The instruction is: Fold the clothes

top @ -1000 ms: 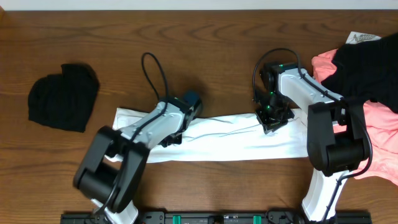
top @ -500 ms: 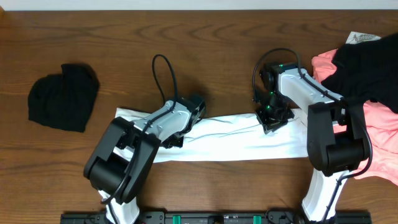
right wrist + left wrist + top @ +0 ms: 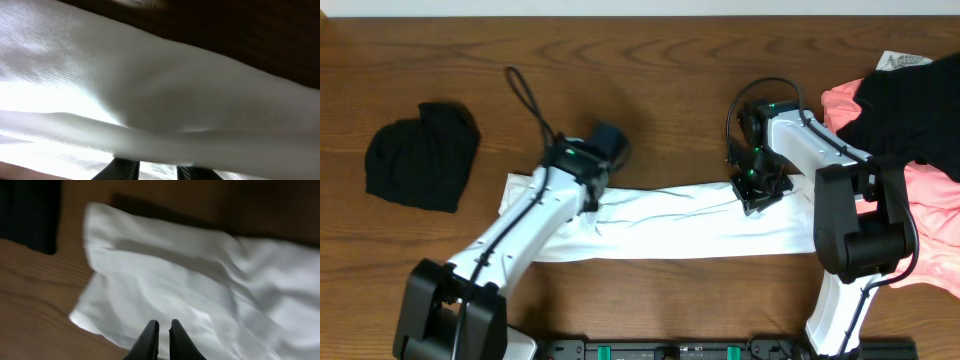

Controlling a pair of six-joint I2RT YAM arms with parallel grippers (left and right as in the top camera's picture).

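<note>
Shifted leftward and back since the earlier frame, the left tool (image 3: 164, 330) sits closed and empty over the left part of the white T-shirt (image 3: 670, 225), a long band across the surface (image 3: 650, 70); the right tool (image 3: 159, 170) rests part open at its upper right edge.

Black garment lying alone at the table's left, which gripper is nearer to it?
Left. The left gripper is over the left part of the white shirt, right of the black garment; the right gripper rests part open on the shirt much farther right.
</note>
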